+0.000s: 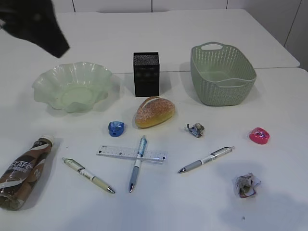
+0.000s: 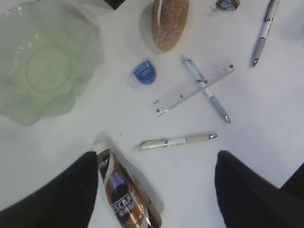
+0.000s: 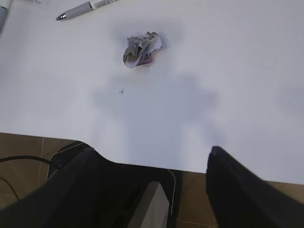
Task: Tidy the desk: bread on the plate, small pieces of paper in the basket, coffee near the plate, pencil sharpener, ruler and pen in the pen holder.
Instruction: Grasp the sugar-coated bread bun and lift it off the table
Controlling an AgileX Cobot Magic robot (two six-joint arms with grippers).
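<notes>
A cluttered white counter (image 1: pixel 202 202) with nothing yet tidied; both grippers hang open and empty above it.

Risks: the coffee bottle (image 1: pixel 21 171) lies on its side at the near left and could roll if nudged; the clear ruler (image 1: pixel 132 154) is pinned under a blue pen (image 1: pixel 136 163), so lifting either may drag the other. The bread roll (image 1: pixel 154 112) sits mid-counter before the black pen holder (image 1: pixel 146 73), the green plate (image 1: pixel 72 86) at left. The left gripper (image 2: pixel 156 190) hovers high above the counter's left part; the right gripper (image 3: pixel 152 185) hangs over the counter's near edge.
</notes>
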